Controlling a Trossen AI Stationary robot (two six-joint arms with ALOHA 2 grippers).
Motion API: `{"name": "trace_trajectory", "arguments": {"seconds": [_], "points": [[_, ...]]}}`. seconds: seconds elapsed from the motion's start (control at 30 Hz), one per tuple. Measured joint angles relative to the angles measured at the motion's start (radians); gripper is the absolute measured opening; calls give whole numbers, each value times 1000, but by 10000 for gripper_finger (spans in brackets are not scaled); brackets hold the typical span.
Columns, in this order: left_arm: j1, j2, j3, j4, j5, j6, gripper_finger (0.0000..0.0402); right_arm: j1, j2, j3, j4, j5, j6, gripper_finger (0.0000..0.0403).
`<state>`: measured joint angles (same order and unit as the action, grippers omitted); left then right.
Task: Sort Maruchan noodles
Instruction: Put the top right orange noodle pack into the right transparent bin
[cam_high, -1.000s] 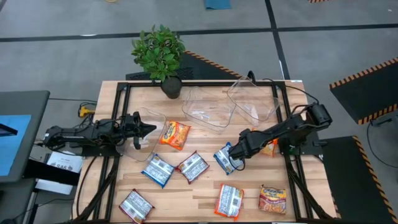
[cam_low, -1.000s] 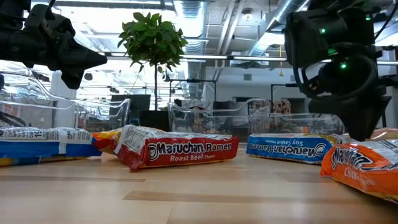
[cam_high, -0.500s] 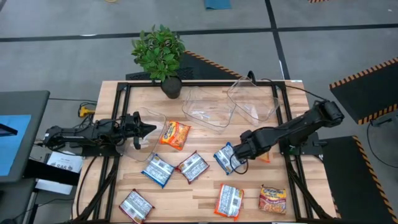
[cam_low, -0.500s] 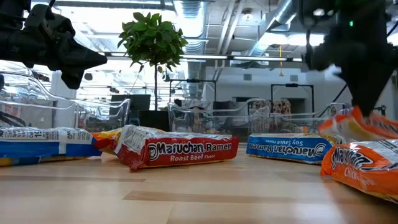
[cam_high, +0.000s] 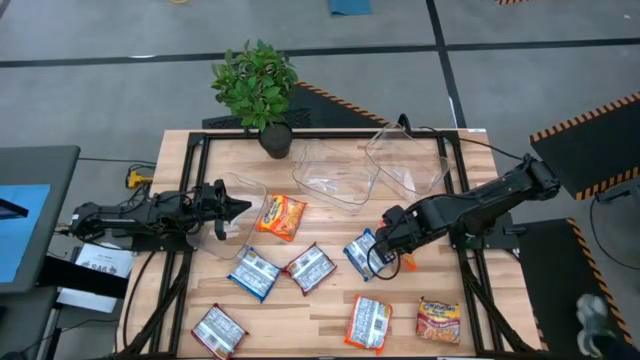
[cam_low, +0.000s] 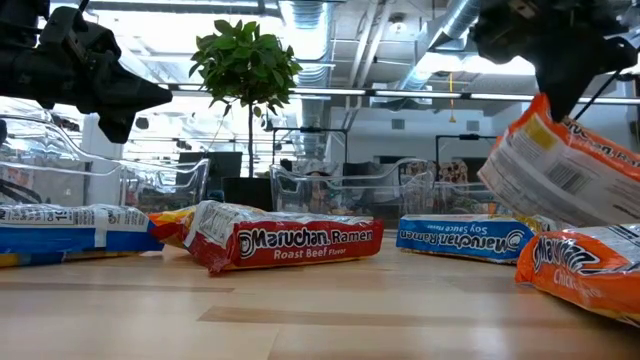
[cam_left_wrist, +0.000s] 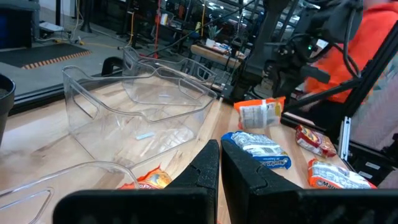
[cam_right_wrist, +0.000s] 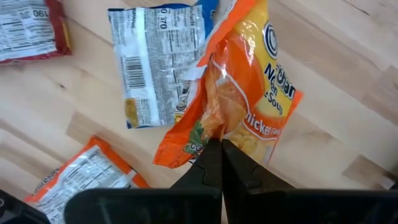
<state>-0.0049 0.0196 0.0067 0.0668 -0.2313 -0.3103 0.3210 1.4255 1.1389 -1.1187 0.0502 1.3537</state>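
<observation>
Above the table at about four o'clock from its centre, the right gripper (cam_right_wrist: 215, 148) pinches an orange noodle packet (cam_right_wrist: 239, 99), seemingly lifted, crumpled, hanging tilted beneath the pressed-together fingers.

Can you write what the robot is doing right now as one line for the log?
right gripper: shut on orange noodle packet, lifted off table | left gripper: shut, waiting by clear bin

Right gripper (cam_right_wrist: 214, 144) raised mid-table, jaws pinched; left gripper (cam_high: 243, 207) idle, jaws closed.

Grey floor (cam_high: 120, 90), potted plant (cam_high: 256, 82), ceiling ducts (cam_low: 310, 20)
</observation>
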Motion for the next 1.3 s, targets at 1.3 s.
{"name": "trace_trajectory", "arguments": {"seconds": [1.3], "points": [[0,0,0,0,0,0,0,-53,0,320,116,-27,-268,16]]}}
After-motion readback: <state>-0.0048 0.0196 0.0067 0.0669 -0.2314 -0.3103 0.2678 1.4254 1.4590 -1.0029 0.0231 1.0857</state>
